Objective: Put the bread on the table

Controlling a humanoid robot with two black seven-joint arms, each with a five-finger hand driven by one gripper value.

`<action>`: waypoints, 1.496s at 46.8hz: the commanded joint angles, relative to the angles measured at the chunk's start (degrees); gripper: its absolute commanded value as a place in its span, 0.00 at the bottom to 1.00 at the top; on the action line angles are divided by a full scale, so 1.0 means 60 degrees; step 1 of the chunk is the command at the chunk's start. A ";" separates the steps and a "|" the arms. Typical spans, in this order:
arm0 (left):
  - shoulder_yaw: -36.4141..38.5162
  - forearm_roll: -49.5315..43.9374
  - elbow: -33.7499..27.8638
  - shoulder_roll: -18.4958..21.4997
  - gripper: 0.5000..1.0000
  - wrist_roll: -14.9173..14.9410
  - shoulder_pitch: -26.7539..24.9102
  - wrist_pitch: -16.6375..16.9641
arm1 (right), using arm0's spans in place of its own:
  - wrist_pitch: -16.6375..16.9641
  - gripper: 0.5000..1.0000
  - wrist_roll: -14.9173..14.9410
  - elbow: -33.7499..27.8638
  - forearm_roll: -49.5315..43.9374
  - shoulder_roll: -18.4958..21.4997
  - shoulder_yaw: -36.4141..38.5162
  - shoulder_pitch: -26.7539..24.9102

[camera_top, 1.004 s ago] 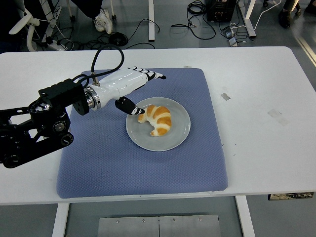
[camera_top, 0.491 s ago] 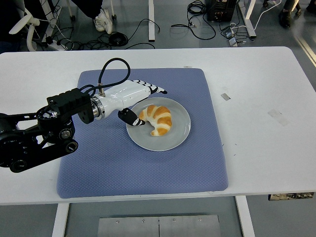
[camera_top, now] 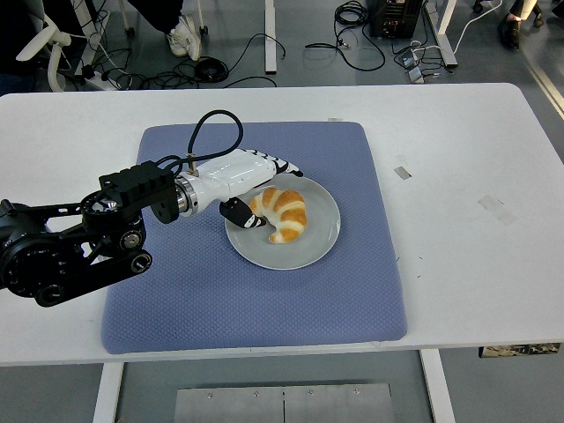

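Note:
A golden croissant point(camera_top: 281, 211) lies on a grey plate point(camera_top: 310, 249) in the middle of a blue mat point(camera_top: 247, 300). My left hand point(camera_top: 264, 189), white with black fingertips, reaches in from the left and straddles the croissant's left end. Its fingers point(camera_top: 284, 164) stretch over the plate's far rim, and the thumb point(camera_top: 240, 214) sits low against the bread's near left side. The hand is spread and the croissant rests flat on the plate. My right arm is out of view.
The mat covers the centre of the white table point(camera_top: 467, 220). Small tape marks point(camera_top: 497, 209) dot the table to the right. Beyond the far edge are floor cables and chair legs.
My left arm has moved right and slightly down, bringing the hand from the plate's left rim onto the croissant's left end. The croissant has not moved.

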 commanded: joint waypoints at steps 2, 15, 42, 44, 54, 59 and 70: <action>-0.0001 0.0001 0.0022 -0.0056 0.76 -0.0015 0.0001 -0.0023 | -0.0002 1.00 -0.0001 0.0000 -0.0006 0.0000 0.0000 -0.0001; 0.0013 0.0015 0.0124 -0.0159 0.73 -0.0029 -0.0014 -0.0550 | -0.0002 1.00 -0.0001 0.0000 0.0009 0.0000 0.0000 -0.0001; 0.0043 0.0015 0.0344 -0.0276 0.61 -0.0146 0.0030 -0.0638 | -0.0002 1.00 -0.0001 0.0000 -0.0006 0.0000 0.0000 -0.0001; 0.0043 0.0001 0.0344 -0.0320 0.58 -0.0161 0.0030 -0.0667 | -0.0002 1.00 -0.0001 0.0000 -0.0006 0.0000 0.0000 -0.0001; 0.0043 0.0001 0.0534 -0.0437 0.51 -0.0190 0.0045 -0.0829 | -0.0002 1.00 -0.0001 0.0000 0.0009 0.0000 0.0000 -0.0001; 0.0043 0.0001 0.0564 -0.0452 0.47 -0.0234 0.0059 -0.0829 | -0.0002 1.00 -0.0001 0.0000 0.0009 0.0000 0.0000 -0.0001; 0.0101 -0.0029 0.0578 -0.0437 0.31 -0.0308 0.0089 -0.0829 | -0.0002 1.00 -0.0001 0.0000 -0.0006 0.0000 0.0000 -0.0001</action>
